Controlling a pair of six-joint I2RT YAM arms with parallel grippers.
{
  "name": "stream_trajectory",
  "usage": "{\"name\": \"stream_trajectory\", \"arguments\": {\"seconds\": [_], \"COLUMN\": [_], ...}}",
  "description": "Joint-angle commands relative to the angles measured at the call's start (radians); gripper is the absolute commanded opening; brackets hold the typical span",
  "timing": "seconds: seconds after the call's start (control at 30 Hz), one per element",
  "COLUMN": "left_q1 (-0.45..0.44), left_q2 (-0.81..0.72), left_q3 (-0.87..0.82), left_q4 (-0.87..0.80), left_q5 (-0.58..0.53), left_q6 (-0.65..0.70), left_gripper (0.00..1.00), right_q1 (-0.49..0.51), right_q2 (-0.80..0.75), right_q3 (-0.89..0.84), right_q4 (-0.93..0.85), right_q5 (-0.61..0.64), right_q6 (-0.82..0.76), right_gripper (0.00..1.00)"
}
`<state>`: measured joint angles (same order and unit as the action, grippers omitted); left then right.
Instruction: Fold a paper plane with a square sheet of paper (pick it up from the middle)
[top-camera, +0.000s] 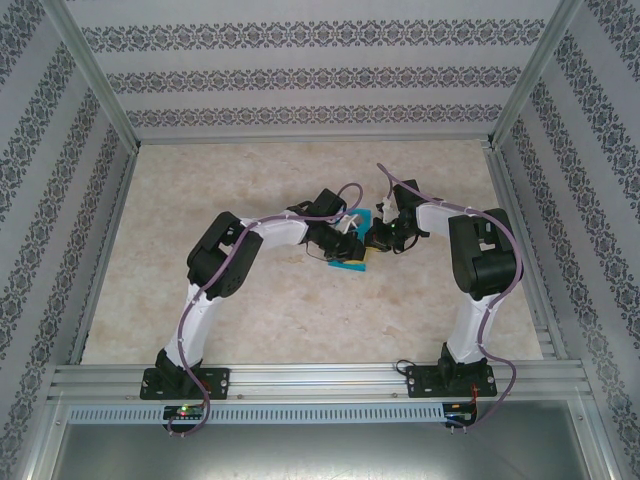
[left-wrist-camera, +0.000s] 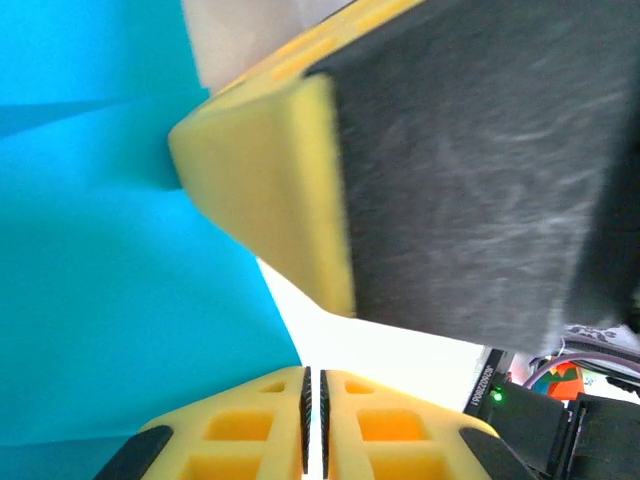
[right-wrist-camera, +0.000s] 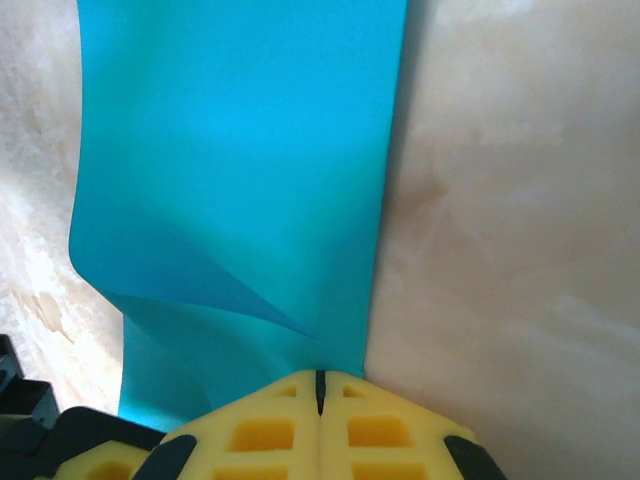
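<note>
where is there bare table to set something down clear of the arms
Free: the far strip of table below the back wall, the left side along the left wall, and the near middle between the two bases. Crowded: the centre, where left gripper and right gripper meet at the paper sheet.

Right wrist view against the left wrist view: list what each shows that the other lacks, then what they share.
Right wrist view, not the left: a broad stretch of marbled table beside the square sheet of paper, and a curled-over flap low on the sheet.
Left wrist view, not the right: a big yellow-and-grey foam finger close against the paper, and a green light on dark electronics.
Both: the turquoise sheet running down to yellow tips, the right tool and the left tool.
</note>
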<state>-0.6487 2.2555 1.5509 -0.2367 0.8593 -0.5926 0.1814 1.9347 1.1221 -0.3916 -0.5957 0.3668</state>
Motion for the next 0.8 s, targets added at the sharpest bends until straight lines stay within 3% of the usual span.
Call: {"name": "stream_trajectory", "arguments": {"seconds": [0.0,0.33,0.77], "left_q1": [-0.022,-0.028,-0.049], "left_q2": [0.024,0.034,0.061], "left_q3": [-0.004,-0.021,-0.023], "left_q4": [-0.052,-0.061,-0.186], "left_q5": [-0.003,-0.006,-0.088], "left_q6": [0.053,0.072,0.188], "left_gripper": [0.15,0.16,0.16], "right_q1": [0.012,0.013,0.013], "right_q2": [0.024,0.028,0.030], "right_q3": [-0.009,-0.005,-0.001], "right_q4": [-0.058,-0.058,-0.067], "right_q5": [0.052,0.056,0.079], "right_q6": [-0.017,-0.016,-0.014], "right_gripper": [0.00,0.00,0.00]}}
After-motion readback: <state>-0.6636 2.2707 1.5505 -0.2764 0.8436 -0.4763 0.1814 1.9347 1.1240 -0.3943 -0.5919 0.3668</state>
